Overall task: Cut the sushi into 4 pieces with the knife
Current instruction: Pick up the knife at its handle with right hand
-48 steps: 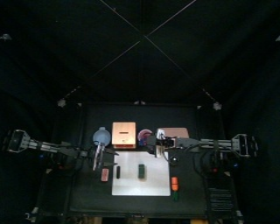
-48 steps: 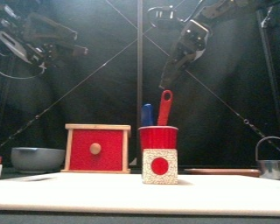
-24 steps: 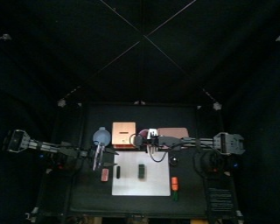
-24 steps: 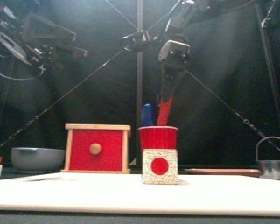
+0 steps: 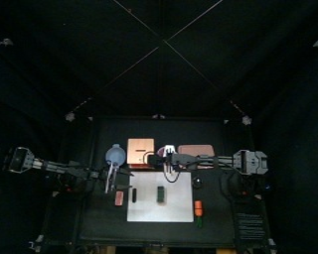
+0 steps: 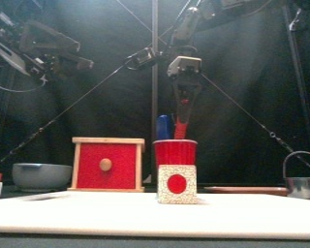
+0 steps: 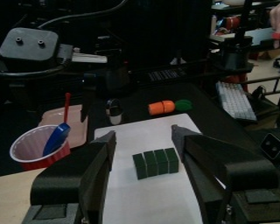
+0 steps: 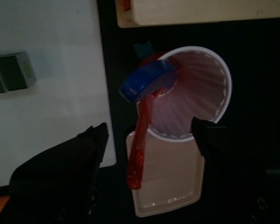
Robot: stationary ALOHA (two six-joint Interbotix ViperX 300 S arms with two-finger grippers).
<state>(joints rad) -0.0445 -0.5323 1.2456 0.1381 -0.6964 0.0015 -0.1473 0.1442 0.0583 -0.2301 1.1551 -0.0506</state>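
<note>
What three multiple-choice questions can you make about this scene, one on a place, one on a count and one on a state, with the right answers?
1. Where does the sushi roll lie?
A. on the white cutting board
B. in the blue-grey bowl
C. on the pink tray

2. How many knives stand in the red cup?
A. one
B. two
C. four

3. In what state is the right claw?
A. shut on the sushi roll
B. shut and empty
C. open at the red knife

Answers:
1 A: the left wrist view shows the roll on the board.
2 B: a blue knife and the red knife rise from the cup.
3 C: in the right wrist view the jaws stand apart with the red handle between them.
</note>
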